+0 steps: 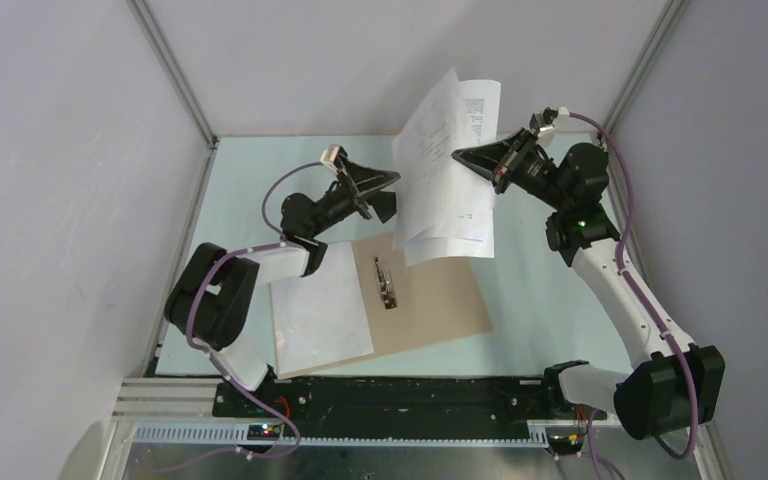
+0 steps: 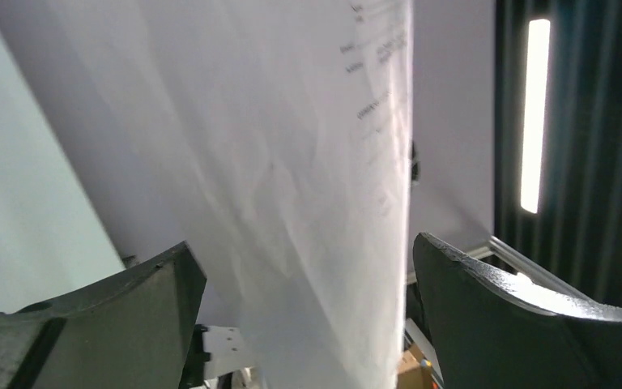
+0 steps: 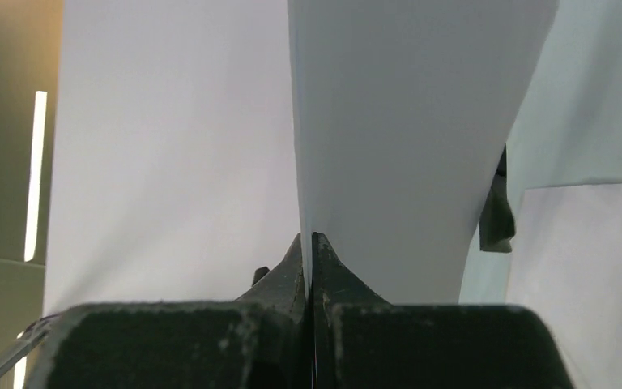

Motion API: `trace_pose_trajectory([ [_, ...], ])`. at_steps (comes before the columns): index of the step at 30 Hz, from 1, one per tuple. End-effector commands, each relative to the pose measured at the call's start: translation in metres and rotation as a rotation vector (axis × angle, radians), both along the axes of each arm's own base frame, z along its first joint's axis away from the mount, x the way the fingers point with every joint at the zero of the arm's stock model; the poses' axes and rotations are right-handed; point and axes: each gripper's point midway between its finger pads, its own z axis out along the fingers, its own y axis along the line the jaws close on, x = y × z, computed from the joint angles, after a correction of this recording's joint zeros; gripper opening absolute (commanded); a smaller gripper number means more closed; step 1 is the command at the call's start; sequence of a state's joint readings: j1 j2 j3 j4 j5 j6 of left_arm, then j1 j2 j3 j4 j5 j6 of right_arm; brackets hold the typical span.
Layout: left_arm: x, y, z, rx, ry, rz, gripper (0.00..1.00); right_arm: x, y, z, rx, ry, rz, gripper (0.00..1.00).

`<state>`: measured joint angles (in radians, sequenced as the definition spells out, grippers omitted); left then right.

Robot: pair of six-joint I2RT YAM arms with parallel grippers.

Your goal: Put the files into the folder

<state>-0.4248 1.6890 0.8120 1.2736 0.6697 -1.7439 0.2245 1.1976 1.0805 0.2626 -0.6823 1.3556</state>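
Table (image 1: 540, 300) pale green | walls (image 1: 60, 200) white | folder (image 1: 440, 300) open | files (image 1: 435, 200) held aloft

The top camera hangs above and behind me, looking down on the whole table (image 1: 250, 180) from well back. The camera on my left wrist peers out past my left gripper (image 2: 300, 243), very near the files (image 2: 291, 162). My right wrist camera looks along my right gripper (image 3: 313, 237), nearer yet, edge-on to those sheets, which all three views share.

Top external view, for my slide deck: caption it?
Right tool pinches the files aloft by the open folder; left tool gapes beside them.
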Motion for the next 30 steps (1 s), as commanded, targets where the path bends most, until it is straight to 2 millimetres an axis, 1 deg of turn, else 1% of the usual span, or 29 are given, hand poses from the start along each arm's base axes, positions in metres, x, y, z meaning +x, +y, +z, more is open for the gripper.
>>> trace_pose_trajectory([
  [1,-0.037,0.02,0.063,-0.154,-0.133,-0.037,1.0,-0.009,0.009,0.039,0.07,-0.072,0.045,0.0],
  [2,-0.04,0.022,0.067,-0.159,-0.143,-0.037,1.0,-0.01,0.011,0.044,0.08,-0.077,0.052,0.0],
  [3,-0.042,0.023,0.066,-0.158,-0.142,-0.037,1.0,-0.012,0.014,0.047,0.085,-0.081,0.064,0.0],
  [5,-0.046,0.025,0.069,-0.158,-0.154,-0.035,1.0,-0.018,0.019,0.067,0.099,-0.115,0.081,0.0],
  [6,-0.049,0.026,0.072,-0.159,-0.168,-0.035,1.0,-0.018,0.022,0.068,0.09,-0.109,0.086,0.0],
  [7,-0.051,0.026,0.072,-0.158,-0.173,-0.037,1.0,-0.022,0.028,0.071,0.086,-0.114,0.101,0.0],
  [9,-0.057,0.029,0.081,-0.166,-0.198,-0.038,1.0,-0.025,0.034,0.079,0.067,-0.128,0.117,0.0],
  [12,-0.067,0.035,0.095,-0.182,-0.236,-0.039,1.0,-0.027,0.039,0.073,0.033,-0.127,0.129,0.0],
  [13,-0.069,0.037,0.097,-0.183,-0.24,-0.036,1.0,-0.026,0.038,0.063,-0.007,-0.117,0.126,0.0],
  [14,-0.071,0.04,0.098,-0.184,-0.247,-0.03,1.0,-0.028,0.035,0.059,-0.033,-0.12,0.125,0.0],
  [15,-0.072,0.045,0.101,-0.185,-0.257,-0.02,1.0,-0.029,0.032,0.046,-0.089,-0.112,0.118,0.0],
  [19,-0.073,0.047,0.097,-0.157,-0.267,-0.01,1.0,-0.033,0.023,0.008,-0.227,-0.087,0.128,0.0],
  [23,-0.075,0.045,0.092,-0.123,-0.281,-0.004,0.99,-0.034,0.016,-0.016,-0.315,-0.073,0.103,0.0],
  [24,-0.072,0.043,0.086,-0.093,-0.254,-0.004,0.96,-0.033,0.014,-0.019,-0.328,-0.073,0.091,0.0],
  [25,-0.075,0.042,0.084,-0.061,-0.291,0.005,0.94,-0.033,0.014,-0.024,-0.347,-0.078,0.09,0.0],
  [26,-0.07,0.037,0.074,-0.014,-0.241,0.008,0.91,-0.033,0.014,-0.027,-0.357,-0.08,0.092,0.0],
  [27,-0.068,0.034,0.065,0.043,-0.239,0.018,0.89,-0.033,0.014,-0.031,-0.377,-0.092,0.096,0.0],
  [28,-0.068,0.033,0.063,0.065,-0.244,0.021,0.84,-0.035,0.015,-0.035,-0.39,-0.093,0.1,0.0],
  [29,-0.068,0.03,0.055,0.113,-0.241,0.024,0.82,-0.036,0.015,-0.038,-0.409,-0.112,0.1,0.0],
  [30,-0.068,0.029,0.052,0.133,-0.245,0.027,0.77,-0.037,0.014,-0.044,-0.422,-0.129,0.1,0.0],
])
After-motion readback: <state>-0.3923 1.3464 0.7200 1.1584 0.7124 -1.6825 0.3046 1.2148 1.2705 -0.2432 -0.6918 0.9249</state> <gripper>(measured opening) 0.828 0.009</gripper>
